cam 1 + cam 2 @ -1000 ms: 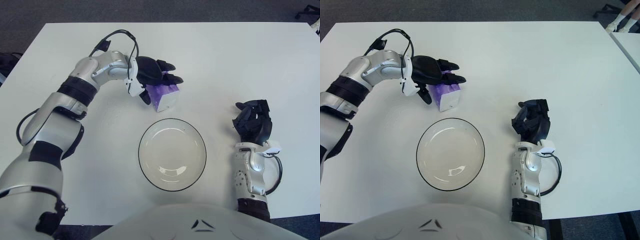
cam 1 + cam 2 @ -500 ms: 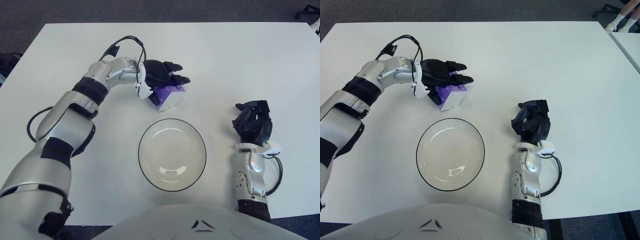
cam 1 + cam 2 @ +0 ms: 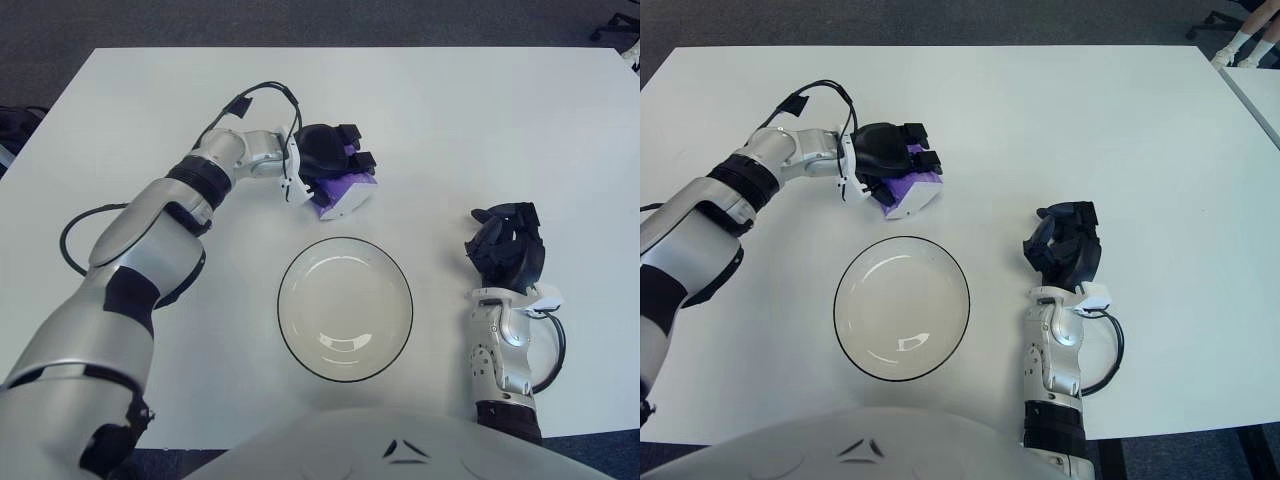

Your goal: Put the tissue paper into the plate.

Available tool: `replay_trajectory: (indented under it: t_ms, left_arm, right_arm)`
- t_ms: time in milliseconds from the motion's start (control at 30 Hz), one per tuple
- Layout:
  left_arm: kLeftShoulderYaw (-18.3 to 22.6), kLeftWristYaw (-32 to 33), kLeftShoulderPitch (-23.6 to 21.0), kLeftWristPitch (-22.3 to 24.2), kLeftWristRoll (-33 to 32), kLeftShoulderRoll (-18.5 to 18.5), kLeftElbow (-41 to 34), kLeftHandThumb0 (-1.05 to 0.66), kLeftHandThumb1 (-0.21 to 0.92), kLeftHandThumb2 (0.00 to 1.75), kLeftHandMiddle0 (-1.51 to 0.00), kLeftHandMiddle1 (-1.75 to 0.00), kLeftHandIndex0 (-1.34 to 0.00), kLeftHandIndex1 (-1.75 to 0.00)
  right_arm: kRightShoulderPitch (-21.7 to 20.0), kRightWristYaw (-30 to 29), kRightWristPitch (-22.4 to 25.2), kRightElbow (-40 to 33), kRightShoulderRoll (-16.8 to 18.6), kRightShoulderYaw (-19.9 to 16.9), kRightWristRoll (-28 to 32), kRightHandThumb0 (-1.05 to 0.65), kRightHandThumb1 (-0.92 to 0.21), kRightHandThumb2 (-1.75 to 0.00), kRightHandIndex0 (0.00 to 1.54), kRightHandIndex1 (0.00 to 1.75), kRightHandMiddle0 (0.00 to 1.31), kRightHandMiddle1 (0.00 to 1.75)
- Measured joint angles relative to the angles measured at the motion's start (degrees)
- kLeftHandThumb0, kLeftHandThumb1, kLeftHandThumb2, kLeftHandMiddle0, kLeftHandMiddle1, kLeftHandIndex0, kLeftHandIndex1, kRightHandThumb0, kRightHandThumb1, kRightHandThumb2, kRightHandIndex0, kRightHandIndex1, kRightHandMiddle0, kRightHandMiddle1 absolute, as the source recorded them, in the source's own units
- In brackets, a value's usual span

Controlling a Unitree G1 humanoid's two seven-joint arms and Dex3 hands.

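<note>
Your left hand point(image 3: 328, 160) is clamped over the tissue pack point(image 3: 343, 192), on the far side of the plate point(image 3: 345, 308).

Your left arm reaches across the white table point(image 3: 500, 120) from the left, and its dark fingers point(image 3: 352, 158) curl down over the top of the purple-and-white tissue pack, gripping it. The pack sits tilted under the hand, white face toward you, just beyond the plate's far rim and apart from it; you cannot tell whether it touches the table. The plate, white with a dark rim, lies near you at the middle of the table with nothing in it. Your right hand point(image 3: 508, 247) shows to the right of the plate, well apart from it, fingers curled inward and holding nothing.
</note>
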Motion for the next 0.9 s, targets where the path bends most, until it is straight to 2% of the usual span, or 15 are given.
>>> replay_trajectory:
  t_ms: [33,100,267,500,600,900]
  left_arm:
    - [-0.54,1.91,0.03,0.43,0.59,0.0,0.25,0.0,0.12,1.48,-0.73,-1.61,-0.4,-1.71]
    - [-1.65,6.08,0.18,1.18,1.55,0.03,0.86,0.0,0.01,1.64,-0.84,-1.69,-0.55,-1.72]
    - [-4.0,16.09,0.82,2.76,3.61,0.14,2.35,0.0,-0.05,1.73,-0.89,-1.73,-0.63,-1.74]
    - [-7.27,26.47,1.08,6.45,6.16,0.14,3.77,0.0,-0.06,1.74,-0.91,-1.72,-0.65,-1.75]
    - [-8.84,29.99,0.98,7.6,7.22,0.13,4.13,0.0,-0.03,1.71,-0.89,-1.72,-0.63,-1.75]
    - [-11.33,32.27,-0.18,8.25,7.89,0.13,4.84,0.0,0.02,1.66,-0.85,-1.73,-0.59,-1.75]
  right_arm:
    - [0.04,0.0,0.01,0.0,0.0,-0.01,0.03,-0.41,-0.57,-1.01,0.65,1.6,0.42,1.75]
    - [0.1,0.01,0.03,0.0,-0.02,-0.04,0.11,-0.4,-0.57,-1.01,0.65,1.59,0.42,1.75]
    - [0.24,0.01,0.24,-0.24,-0.04,-0.16,0.22,-0.4,-0.57,-1.0,0.65,1.57,0.41,1.75]
    - [0.27,0.01,0.61,-0.51,-0.04,-0.24,0.49,-0.4,-0.58,-0.99,0.66,1.55,0.41,1.75]
    - [0.27,0.01,0.64,-0.53,-0.04,-0.25,0.66,-0.4,-0.58,-0.99,0.67,1.55,0.41,1.75]
    - [0.23,-0.19,0.9,-0.64,-0.04,-0.17,0.64,-0.4,-0.59,-0.99,0.66,1.55,0.4,1.75]
